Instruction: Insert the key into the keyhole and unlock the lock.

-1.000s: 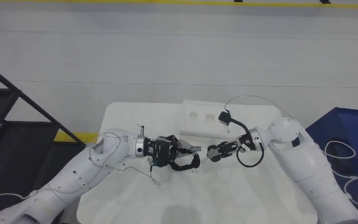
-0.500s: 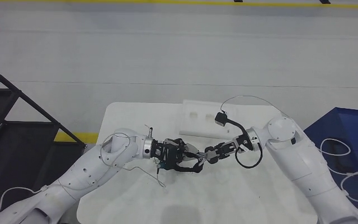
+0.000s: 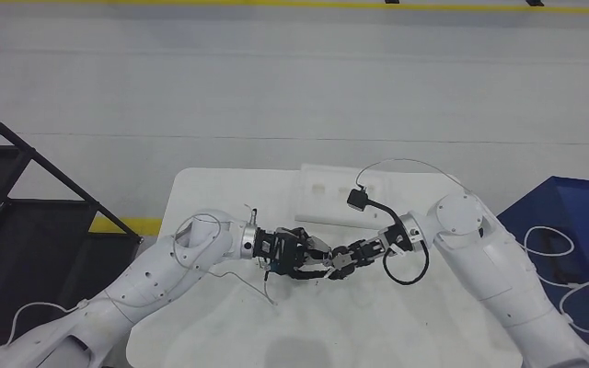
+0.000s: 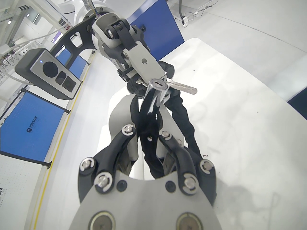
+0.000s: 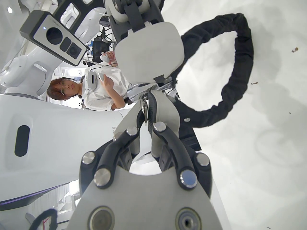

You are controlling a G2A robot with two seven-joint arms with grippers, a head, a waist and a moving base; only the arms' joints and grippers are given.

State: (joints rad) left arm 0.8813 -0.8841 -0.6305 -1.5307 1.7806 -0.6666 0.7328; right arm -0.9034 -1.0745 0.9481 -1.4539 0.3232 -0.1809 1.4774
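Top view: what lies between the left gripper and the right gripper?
The lock's silver cylinder and the key, held by the left gripper and right gripper respectively; the left wrist view shows it clearly.

Crowded mid-table, open room on the near side

In the top view the left gripper (image 3: 313,262) and right gripper (image 3: 342,260) stood tip to tip at mid-table, each barring the other's straight path. The lock (image 5: 243,53) hung its black-sleeved loop close under the left gripper, at about 8 o'clock. A white tray (image 3: 336,195) blocked 12 o'clock, with a bare strip before it. The arms filled 9 and 3 o'clock. Bare table (image 3: 368,322) lay open toward 6 o'clock.
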